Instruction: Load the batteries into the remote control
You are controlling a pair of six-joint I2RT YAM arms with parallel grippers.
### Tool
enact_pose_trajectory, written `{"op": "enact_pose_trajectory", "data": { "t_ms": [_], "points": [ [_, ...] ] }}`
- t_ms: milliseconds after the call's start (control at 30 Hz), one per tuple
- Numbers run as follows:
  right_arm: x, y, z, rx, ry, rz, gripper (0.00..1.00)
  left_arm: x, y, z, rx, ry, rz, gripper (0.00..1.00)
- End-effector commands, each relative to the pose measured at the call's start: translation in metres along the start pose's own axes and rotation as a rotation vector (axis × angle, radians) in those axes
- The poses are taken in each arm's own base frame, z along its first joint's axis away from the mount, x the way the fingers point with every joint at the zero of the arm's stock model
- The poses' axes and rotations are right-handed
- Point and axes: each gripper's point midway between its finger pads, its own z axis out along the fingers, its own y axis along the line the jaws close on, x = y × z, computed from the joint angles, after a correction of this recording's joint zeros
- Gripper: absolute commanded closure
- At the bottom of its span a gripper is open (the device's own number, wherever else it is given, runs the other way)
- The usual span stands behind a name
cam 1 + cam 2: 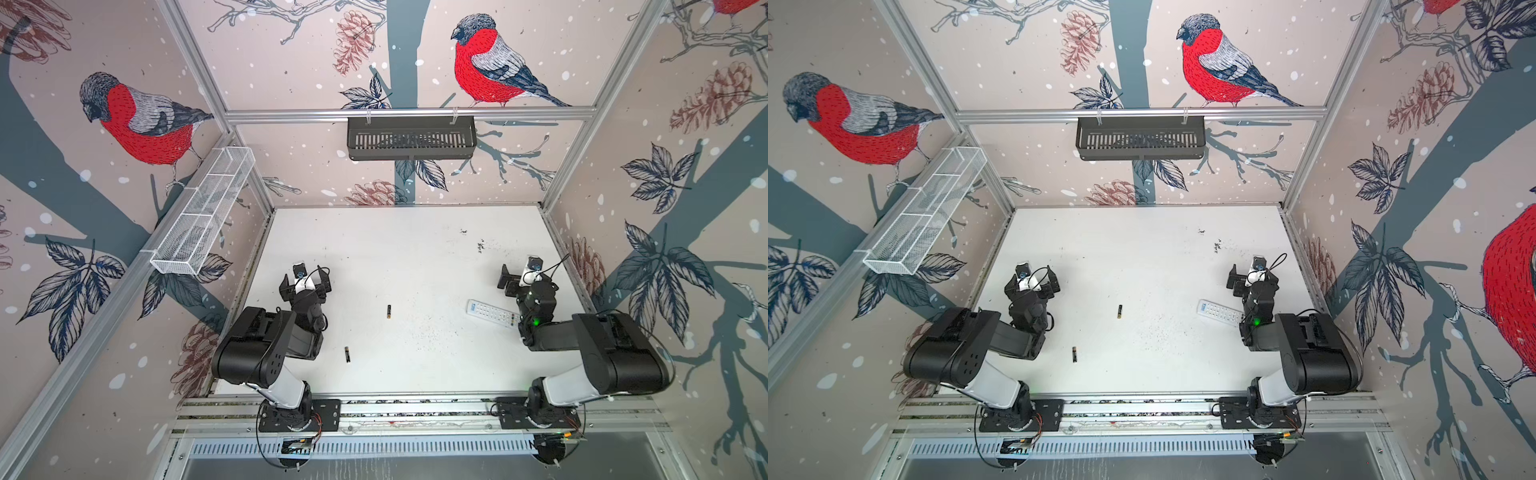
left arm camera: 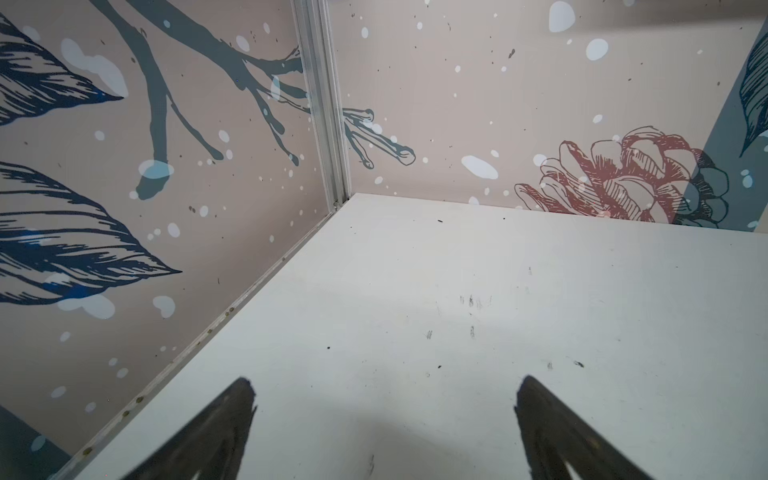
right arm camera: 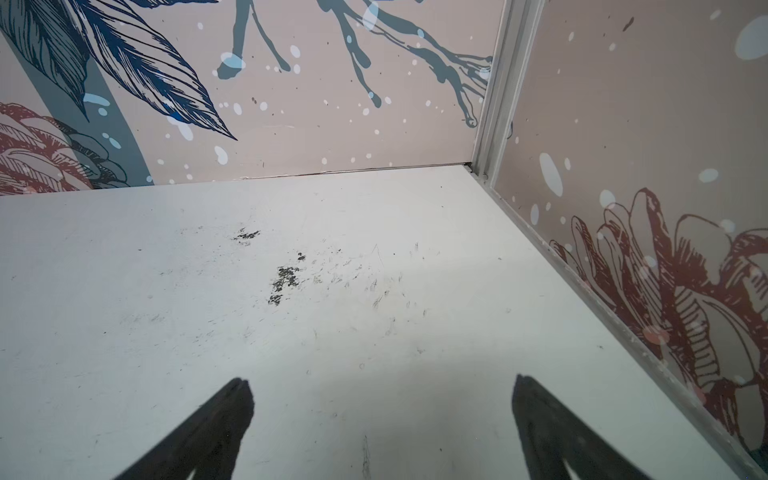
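Two batteries lie apart on the white table (image 1: 395, 257): one near the middle (image 1: 389, 311) (image 1: 1119, 311), the other closer to the front, left of it (image 1: 347, 354) (image 1: 1074, 354). The white remote control (image 1: 492, 312) (image 1: 1219, 311) lies buttons up at the right, its right end hidden under my right arm. My left gripper (image 1: 306, 277) (image 1: 1032, 279) (image 2: 384, 386) is open over bare table, left of both batteries. My right gripper (image 1: 527, 276) (image 1: 1253, 276) (image 3: 382, 386) is open too, just behind the remote. Neither wrist view shows a battery or the remote.
A white wire basket (image 1: 203, 212) hangs on the left wall and a black slotted basket (image 1: 411, 137) on the back wall. Patterned walls close in three sides of the table. Black scuff marks (image 1: 481, 246) (image 3: 284, 282) lie ahead of the right gripper.
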Motion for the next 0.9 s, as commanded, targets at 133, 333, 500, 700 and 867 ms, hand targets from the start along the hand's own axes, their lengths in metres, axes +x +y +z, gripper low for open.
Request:
{"op": "enact_pose_trajectory", "data": {
  "t_ms": [133,333,500,700,867],
  "points": [
    [-0.0086,-0.0012,-0.0010,0.009,-0.037,0.006,0.01,-0.0091,0.0010,0.0001,-0.005,-0.036,-0.015,0.03],
    [-0.0082,-0.0014,-0.0009,0.010,-0.036,0.007,0.00,-0.0088,0.0010,0.0000,-0.005,-0.035,-0.016,0.02],
    [-0.0089,-0.0013,-0.0006,0.009,-0.037,0.006,0.00,-0.0088,0.0009,0.0002,-0.005,-0.034,-0.016,0.02],
    [-0.0089,-0.0012,-0.0005,0.009,-0.037,0.007,0.01,-0.0092,0.0005,0.0004,-0.003,-0.035,-0.016,0.03],
    [-0.0088,-0.0015,-0.0006,0.010,-0.037,0.007,0.01,-0.0098,-0.0046,-0.0023,0.033,-0.042,-0.002,0.02]
  ]
}}
